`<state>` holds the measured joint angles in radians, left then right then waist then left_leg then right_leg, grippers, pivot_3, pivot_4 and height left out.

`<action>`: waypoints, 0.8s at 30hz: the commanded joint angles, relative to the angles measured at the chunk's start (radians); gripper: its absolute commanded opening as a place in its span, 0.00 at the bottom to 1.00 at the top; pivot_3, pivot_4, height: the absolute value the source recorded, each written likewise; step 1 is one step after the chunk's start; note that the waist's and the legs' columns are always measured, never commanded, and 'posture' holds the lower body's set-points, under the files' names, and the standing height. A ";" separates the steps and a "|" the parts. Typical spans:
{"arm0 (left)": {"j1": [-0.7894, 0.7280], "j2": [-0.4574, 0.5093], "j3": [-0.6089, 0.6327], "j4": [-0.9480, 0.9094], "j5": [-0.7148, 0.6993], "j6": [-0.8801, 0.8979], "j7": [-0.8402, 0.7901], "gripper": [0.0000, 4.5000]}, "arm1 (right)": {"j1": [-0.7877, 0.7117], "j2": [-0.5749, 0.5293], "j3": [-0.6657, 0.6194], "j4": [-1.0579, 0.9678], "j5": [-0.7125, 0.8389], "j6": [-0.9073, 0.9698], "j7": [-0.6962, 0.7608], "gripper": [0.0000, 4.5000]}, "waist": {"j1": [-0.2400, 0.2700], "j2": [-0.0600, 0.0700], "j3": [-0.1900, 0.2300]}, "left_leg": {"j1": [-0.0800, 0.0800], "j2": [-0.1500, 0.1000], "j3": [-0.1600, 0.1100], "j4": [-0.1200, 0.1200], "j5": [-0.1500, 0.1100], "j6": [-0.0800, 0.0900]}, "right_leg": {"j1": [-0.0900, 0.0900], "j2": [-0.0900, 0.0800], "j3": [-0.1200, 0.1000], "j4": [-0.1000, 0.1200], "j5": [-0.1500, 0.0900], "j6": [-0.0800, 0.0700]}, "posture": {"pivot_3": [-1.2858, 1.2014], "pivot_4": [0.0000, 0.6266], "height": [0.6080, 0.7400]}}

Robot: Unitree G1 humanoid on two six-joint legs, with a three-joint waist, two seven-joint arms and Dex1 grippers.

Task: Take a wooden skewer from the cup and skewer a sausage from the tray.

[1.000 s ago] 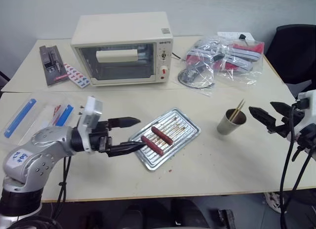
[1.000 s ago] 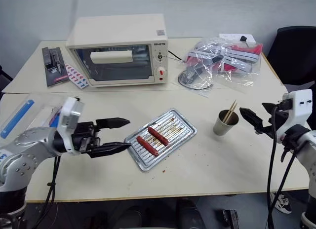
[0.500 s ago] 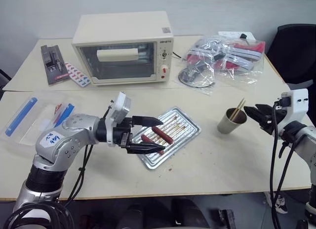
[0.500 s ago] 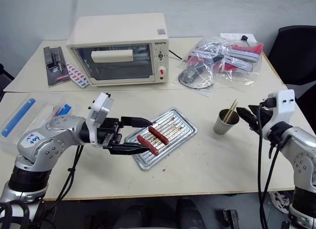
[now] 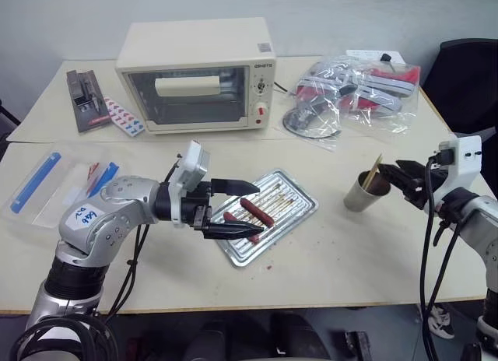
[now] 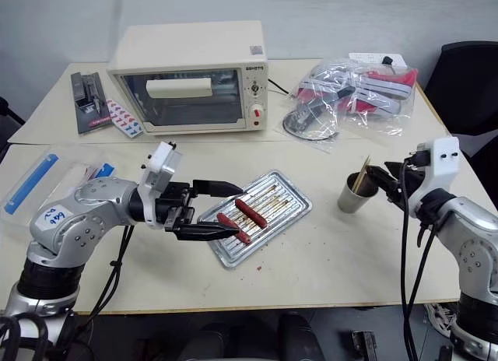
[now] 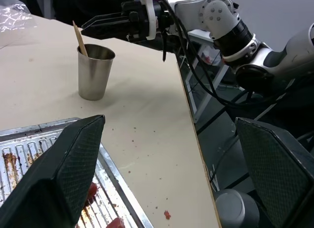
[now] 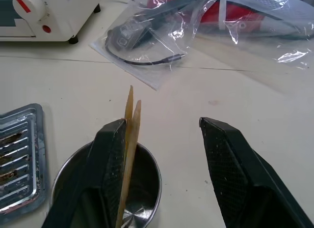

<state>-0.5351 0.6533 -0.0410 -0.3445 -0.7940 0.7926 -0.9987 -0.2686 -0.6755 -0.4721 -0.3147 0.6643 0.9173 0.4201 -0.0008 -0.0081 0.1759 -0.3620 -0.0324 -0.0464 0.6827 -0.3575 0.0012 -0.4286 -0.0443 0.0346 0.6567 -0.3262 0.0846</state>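
A cream table (image 5: 334, 244) stood by a grey wall: one tray (image 5: 289, 211), two sausages (image 5: 255, 208), one cup (image 5: 364, 193), two skewers (image 8: 129, 134). Left gripper (image 5: 233, 208) gaped wide; right gripper (image 8: 162, 154) stood apart, empty.

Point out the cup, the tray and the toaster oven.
cup (image 6: 349, 198), right eye view, on its grey metal side wall.
tray (image 6: 289, 191), right eye view, on the bare ribbed bottom near its far corner.
toaster oven (image 6: 187, 39), right eye view, on its cream top panel.
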 commanded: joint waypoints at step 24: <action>-0.063 -0.020 0.003 0.019 0.024 -0.026 -0.015 1.00 | -0.048 0.006 0.042 0.066 -0.031 -0.082 -0.007 0.54 | -0.001 0.000 0.000 | 0.000 0.000 0.000 0.000 0.000 0.000 | 0.000 0.000 0.000 0.000 0.000 0.000 | 0.52 0.24 1.00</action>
<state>-0.5806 0.6347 -0.0411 -0.3056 -0.7736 0.7825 -1.0062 -0.3022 -0.6749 -0.4329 -0.2467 0.6430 0.8653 0.4088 -0.0013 -0.0081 0.1759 -0.3623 -0.0324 -0.0464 0.6827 -0.3575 0.0011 -0.4290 -0.0442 0.0346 0.6567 -0.3262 0.0846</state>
